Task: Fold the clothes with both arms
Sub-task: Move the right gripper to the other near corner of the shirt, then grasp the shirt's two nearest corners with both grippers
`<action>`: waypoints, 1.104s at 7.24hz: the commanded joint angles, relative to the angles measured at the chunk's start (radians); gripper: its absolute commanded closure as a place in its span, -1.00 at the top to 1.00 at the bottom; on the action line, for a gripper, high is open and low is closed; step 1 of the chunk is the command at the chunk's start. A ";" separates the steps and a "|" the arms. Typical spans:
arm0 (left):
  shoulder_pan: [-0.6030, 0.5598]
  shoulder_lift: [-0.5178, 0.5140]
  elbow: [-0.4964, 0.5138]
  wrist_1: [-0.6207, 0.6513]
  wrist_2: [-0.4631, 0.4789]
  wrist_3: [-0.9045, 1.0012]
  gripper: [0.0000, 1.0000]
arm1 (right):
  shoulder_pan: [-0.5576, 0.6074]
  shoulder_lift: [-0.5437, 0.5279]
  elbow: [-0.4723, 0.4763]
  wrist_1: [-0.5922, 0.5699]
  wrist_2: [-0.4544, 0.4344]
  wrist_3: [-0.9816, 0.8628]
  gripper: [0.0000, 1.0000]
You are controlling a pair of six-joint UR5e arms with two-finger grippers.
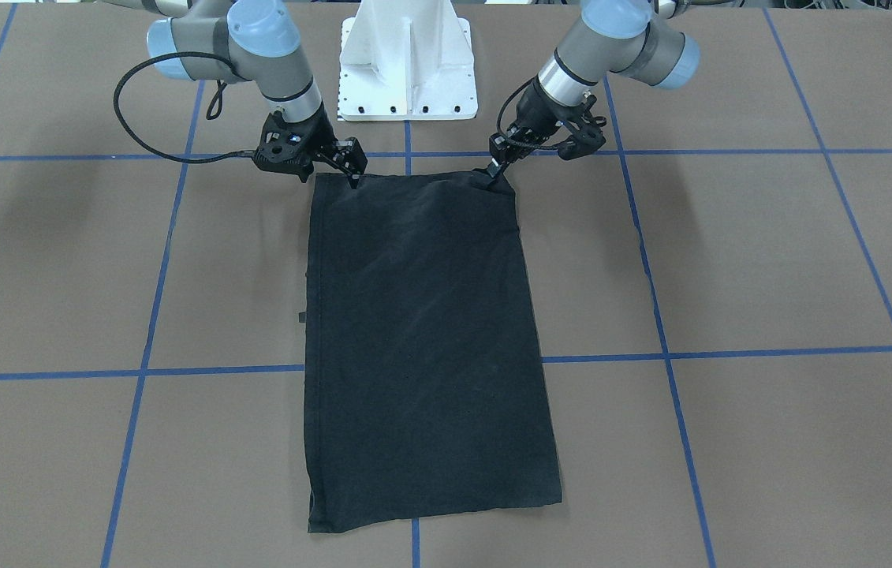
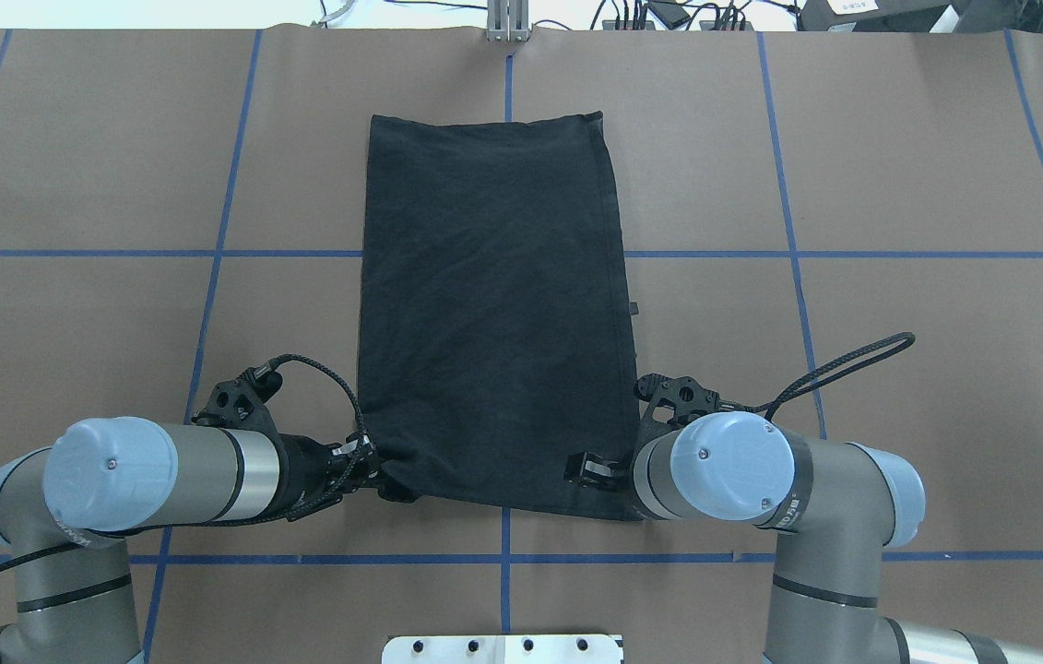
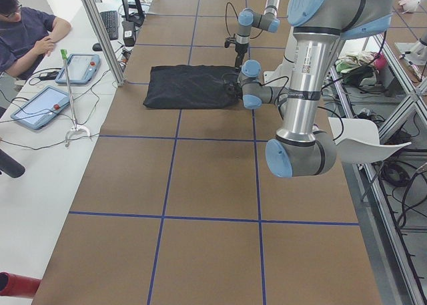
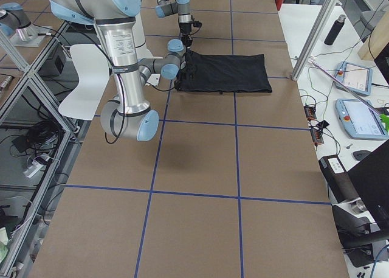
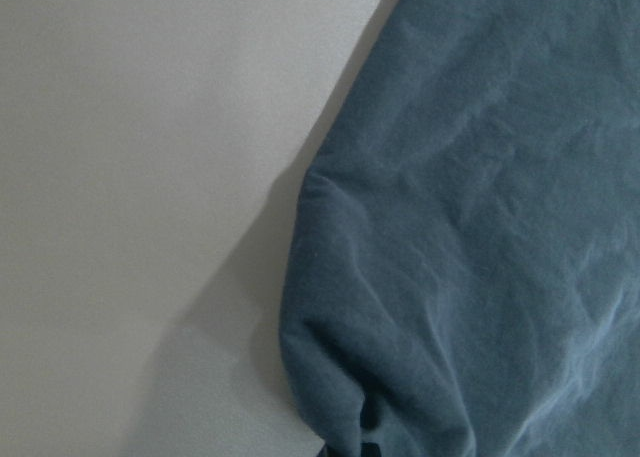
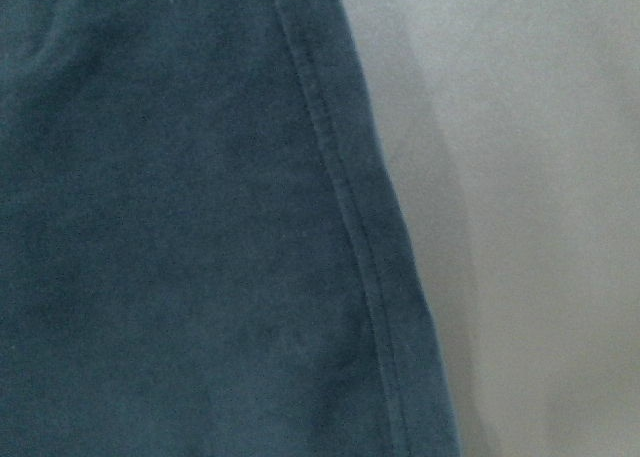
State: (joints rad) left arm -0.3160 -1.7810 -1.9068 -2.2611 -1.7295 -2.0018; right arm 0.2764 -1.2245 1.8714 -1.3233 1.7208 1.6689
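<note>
**Both arms at the near edge of a folded shirt**

The jaws of the left arm (image 2: 161, 475) are closed on the near corner of the black shirt (image 2: 493, 304) on that arm's side. The overhead view shows the cloth gathered into a small peak at the tips. The left wrist view shows puckers running down toward the grip.

The jaws of the right arm (image 2: 733, 466) sit on the same near edge, just inside the opposite corner. The cloth there lies flat, and the right wrist view shows only a smooth stitched edge. These jaws are open, not clamped on the cloth.

Each wrist comes down steeply from above, which keeps the arms off the body of the cloth. The two contact points match across one short edge. This arrangement would let that edge rise level and be carried toward the far end, halving the length.

The shirt lies flat at the middle of the brown bench (image 2: 899, 166), directly in front of the white base (image 1: 406, 71). It forms a long, narrow rectangle whose long sides run away from the robot. No sleeve or print shows, so the side folds appear done and the cross fold appears to remain.

If the right jaws do not close securely, the near edge would likely lift askew and spoil the rectangle.
</note>
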 commanded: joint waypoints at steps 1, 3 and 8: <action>0.000 0.002 0.000 0.000 -0.001 0.000 -1.00 | 0.000 0.008 -0.014 0.000 0.000 -0.003 0.99; 0.000 0.002 0.000 0.000 -0.001 0.000 -1.00 | 0.001 0.008 -0.014 0.000 0.002 -0.005 0.93; 0.002 0.000 0.000 0.000 -0.001 0.000 -1.00 | -0.002 0.008 -0.012 -0.011 0.010 -0.003 0.89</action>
State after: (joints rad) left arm -0.3158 -1.7803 -1.9065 -2.2611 -1.7302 -2.0018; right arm 0.2752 -1.2164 1.8590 -1.3336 1.7299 1.6653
